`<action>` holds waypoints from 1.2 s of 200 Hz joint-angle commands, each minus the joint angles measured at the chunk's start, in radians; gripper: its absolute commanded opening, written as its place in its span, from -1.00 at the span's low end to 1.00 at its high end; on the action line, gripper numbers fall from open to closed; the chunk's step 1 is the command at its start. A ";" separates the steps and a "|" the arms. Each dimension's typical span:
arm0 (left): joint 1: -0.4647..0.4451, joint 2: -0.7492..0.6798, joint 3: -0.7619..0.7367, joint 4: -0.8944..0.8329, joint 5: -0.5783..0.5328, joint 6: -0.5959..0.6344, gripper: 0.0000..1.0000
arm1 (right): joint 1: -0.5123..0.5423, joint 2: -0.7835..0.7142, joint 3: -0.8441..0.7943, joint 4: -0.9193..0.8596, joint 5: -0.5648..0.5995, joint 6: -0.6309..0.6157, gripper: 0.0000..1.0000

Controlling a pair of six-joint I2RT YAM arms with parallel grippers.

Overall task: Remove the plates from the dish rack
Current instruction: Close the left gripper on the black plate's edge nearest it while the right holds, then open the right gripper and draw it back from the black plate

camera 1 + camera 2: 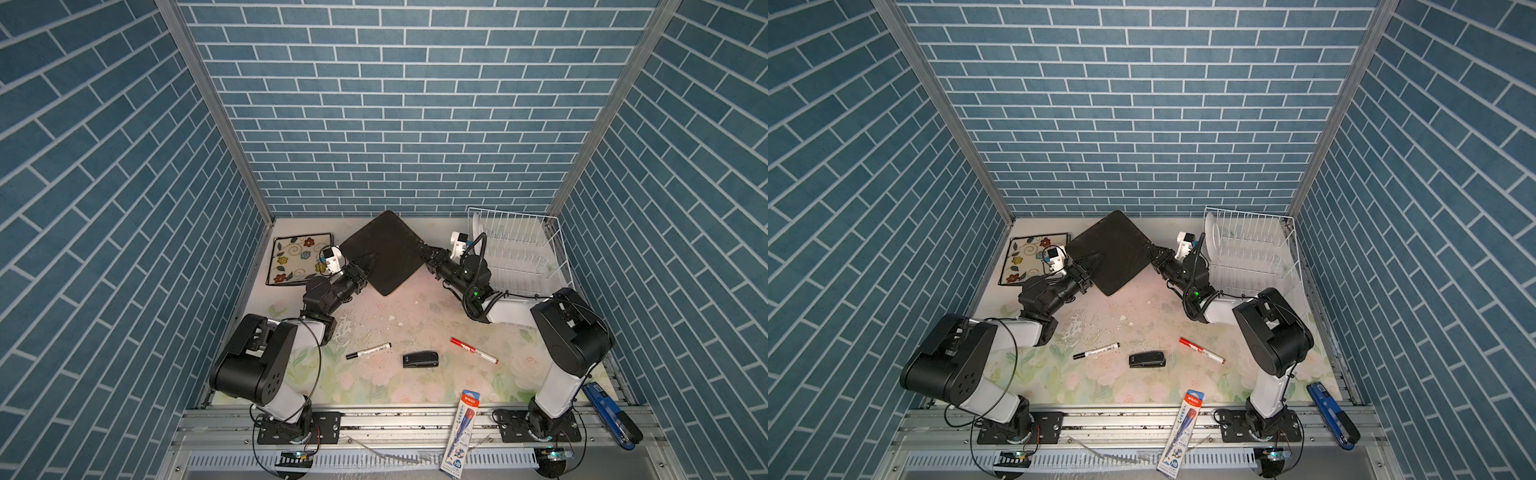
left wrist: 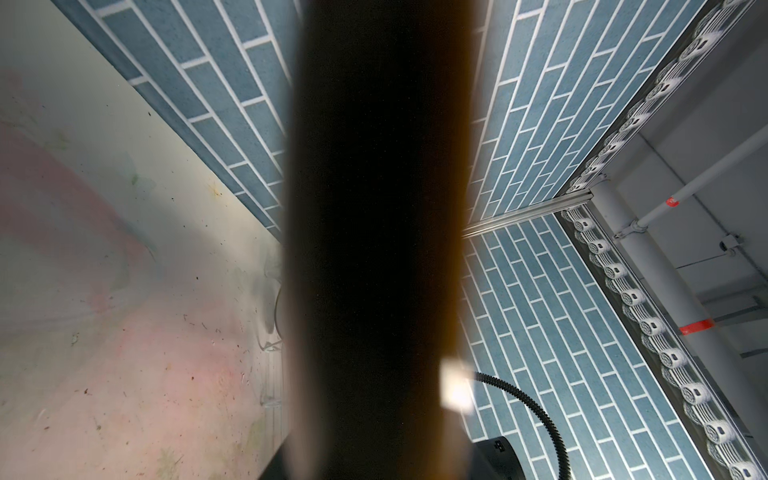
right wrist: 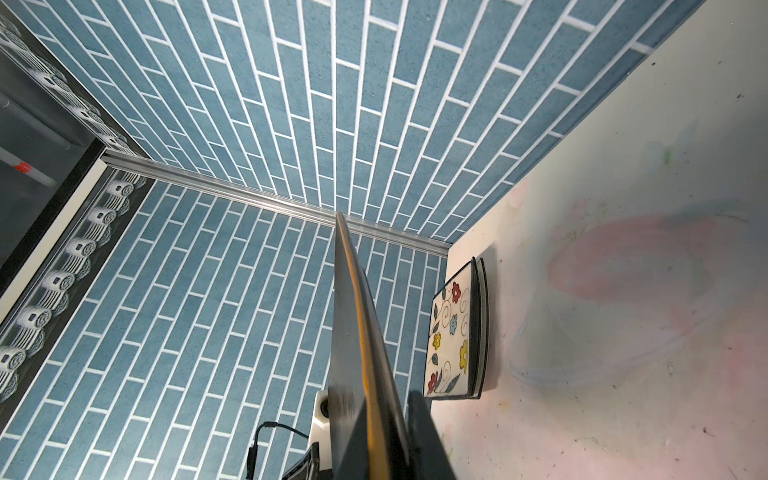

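Note:
A square matte black plate [image 1: 384, 249] [image 1: 1113, 249] hangs tilted above the table, between both arms. My right gripper [image 1: 424, 251] [image 1: 1150, 251] is shut on its right corner; in the right wrist view the black plate [image 3: 357, 353] runs edge-on out of the jaws. My left gripper [image 1: 365, 266] [image 1: 1090, 264] straddles the plate's lower left edge, one finger lying over the top face. The plate's blurred edge [image 2: 374, 249] hides the left jaws. A flower-patterned plate [image 1: 297, 257] [image 3: 451, 340] lies at the back left. A round white plate [image 1: 476, 230] stands in the dish rack [image 1: 511, 216] [image 1: 1250, 212].
Near the front lie a black marker [image 1: 369, 351], a black stapler [image 1: 420, 359] and a red marker [image 1: 473, 350]. A pencil box [image 1: 461, 432] and a blue tool [image 1: 611, 415] rest on the front rail. Tiled walls close in three sides.

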 commanded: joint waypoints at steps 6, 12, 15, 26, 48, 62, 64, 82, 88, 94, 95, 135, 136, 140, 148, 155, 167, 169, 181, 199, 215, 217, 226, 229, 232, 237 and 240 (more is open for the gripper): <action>-0.004 -0.015 0.017 0.045 0.008 0.010 -0.14 | 0.008 -0.024 0.049 0.239 -0.021 0.148 -1.00; -0.004 -0.018 0.016 0.044 0.006 0.011 -0.17 | 0.008 -0.023 0.051 0.242 -0.022 0.150 -1.00; -0.004 -0.019 0.017 0.044 0.006 0.012 -0.18 | 0.007 -0.023 0.051 0.244 -0.022 0.150 -1.00; -0.004 -0.017 0.017 0.044 0.006 0.012 -0.20 | 0.008 -0.025 0.050 0.241 -0.022 0.150 -1.00; -0.004 -0.010 0.017 0.047 0.006 0.013 -0.29 | 0.008 -0.025 0.051 0.240 -0.022 0.149 -1.00; -0.004 -0.007 0.015 0.049 0.006 0.012 -0.35 | 0.008 -0.022 0.051 0.240 -0.022 0.149 -1.00; -0.004 -0.007 0.015 0.049 0.006 0.013 -0.37 | 0.008 -0.022 0.050 0.240 -0.022 0.149 -1.00; -0.004 -0.009 0.015 0.047 0.006 0.013 -0.50 | 0.008 -0.019 0.053 0.239 -0.025 0.149 -1.00; -0.004 -0.011 0.015 0.047 0.005 0.013 -0.55 | 0.007 -0.017 0.054 0.242 -0.026 0.149 -1.00; -0.004 -0.009 0.015 0.047 0.005 0.013 -0.62 | 0.008 -0.016 0.055 0.241 -0.027 0.148 -1.00; -0.004 -0.009 0.015 0.047 0.005 0.014 -0.63 | 0.006 -0.016 0.055 0.241 -0.028 0.148 -1.00; -0.004 -0.012 0.013 0.043 -0.001 0.014 -1.00 | 0.008 -0.002 0.070 0.258 -0.047 0.154 -1.00; -0.004 -0.012 0.013 0.042 -0.001 0.014 -1.00 | 0.007 -0.002 0.069 0.258 -0.048 0.154 -1.00; -0.004 -0.012 0.013 0.043 -0.001 0.014 -1.00 | 0.008 -0.001 0.070 0.259 -0.049 0.156 -1.00; -0.004 -0.013 0.013 0.044 -0.002 0.012 -1.00 | 0.008 0.001 0.070 0.268 -0.050 0.157 -1.00; -0.004 -0.013 0.013 0.045 -0.003 0.013 -1.00 | 0.008 0.004 0.069 0.277 -0.049 0.159 -1.00; -0.004 -0.016 0.013 0.044 -0.003 0.012 -1.00 | 0.008 0.006 0.071 0.282 -0.052 0.161 -0.76; -0.004 -0.016 0.013 0.044 -0.003 0.012 -1.00 | 0.009 0.005 0.070 0.283 -0.052 0.160 -0.68; -0.002 -0.021 0.012 0.040 -0.004 0.013 -1.00 | 0.010 0.002 0.069 0.280 -0.053 0.160 -0.27; -0.001 -0.025 0.015 0.037 -0.004 0.015 -1.00 | 0.009 -0.002 0.066 0.273 -0.051 0.159 0.19; 0.002 -0.026 0.015 0.039 -0.006 0.015 -1.00 | 0.007 -0.008 0.062 0.265 -0.049 0.155 0.44; 0.002 -0.026 0.015 0.038 -0.006 0.015 -1.00 | 0.007 -0.009 0.062 0.262 -0.049 0.155 0.45; 0.004 -0.028 0.015 0.038 -0.007 0.014 -1.00 | 0.007 -0.012 0.059 0.252 -0.048 0.151 0.53; 0.005 -0.029 0.015 0.038 -0.009 0.012 -1.00 | 0.007 -0.013 0.058 0.250 -0.048 0.150 0.55; 0.007 -0.030 0.015 0.038 -0.009 0.012 -1.00 | 0.007 -0.013 0.056 0.246 -0.047 0.149 0.57; 0.009 -0.032 0.013 0.038 -0.010 0.012 -1.00 | 0.007 -0.015 0.054 0.243 -0.045 0.146 0.59; 0.011 -0.032 0.013 0.039 -0.010 0.010 -1.00 | 0.006 -0.016 0.051 0.240 -0.043 0.145 0.61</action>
